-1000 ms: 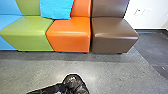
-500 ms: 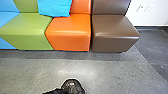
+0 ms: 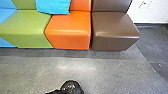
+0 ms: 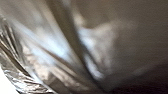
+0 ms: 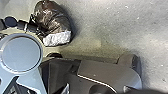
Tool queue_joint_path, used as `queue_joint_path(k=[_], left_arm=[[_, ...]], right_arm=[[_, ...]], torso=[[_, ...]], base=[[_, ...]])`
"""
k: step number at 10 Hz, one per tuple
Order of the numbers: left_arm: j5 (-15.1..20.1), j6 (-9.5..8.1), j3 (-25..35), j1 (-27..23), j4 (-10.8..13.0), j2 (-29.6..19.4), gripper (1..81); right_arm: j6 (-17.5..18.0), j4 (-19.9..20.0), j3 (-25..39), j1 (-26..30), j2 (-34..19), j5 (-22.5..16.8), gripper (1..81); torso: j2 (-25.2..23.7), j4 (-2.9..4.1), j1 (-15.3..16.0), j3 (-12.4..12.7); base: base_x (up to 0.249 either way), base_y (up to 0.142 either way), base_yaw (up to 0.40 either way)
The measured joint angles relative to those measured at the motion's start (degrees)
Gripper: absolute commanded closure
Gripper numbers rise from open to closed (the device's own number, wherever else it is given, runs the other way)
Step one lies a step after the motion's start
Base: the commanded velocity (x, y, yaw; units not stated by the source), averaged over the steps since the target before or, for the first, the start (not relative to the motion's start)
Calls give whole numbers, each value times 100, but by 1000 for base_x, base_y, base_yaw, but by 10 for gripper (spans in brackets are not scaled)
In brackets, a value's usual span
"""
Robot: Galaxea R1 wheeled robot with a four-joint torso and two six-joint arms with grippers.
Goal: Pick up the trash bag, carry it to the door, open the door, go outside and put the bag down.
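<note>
Head view: gray floor is stretching before brown, orange, green and blue padded seats — turquoise fabric hanging above. Beside the robot's base, the shiny dark trash bag is bulging — how the jaws are standing, I cannot tell.

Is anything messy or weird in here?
Just a bit: a bright blue cloth or cushion lies slightly crooked across the green seat and orange seat, as if left there. I see no spills.
</note>
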Motion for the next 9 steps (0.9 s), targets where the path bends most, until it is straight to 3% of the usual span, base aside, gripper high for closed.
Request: queue_joint_path(k=[3,8,9], left_arm=[[-16,41,-24,74,5,-37,811],[-7,44,-20,176,11,-135,811],[0,171,-22,226,11,-140,811]], right_arm=[[0,0,-129,0,167,24,10],[0,-2,-428,-121,449,10,10],[0,-2,-573,-188,532,-6,10]], torso=[[553,0,-339,160],[1534,0,-975,1152],[1753,0,-1119,1373]], base=[[0,0,0],[0,0,0],[0,0,0]])
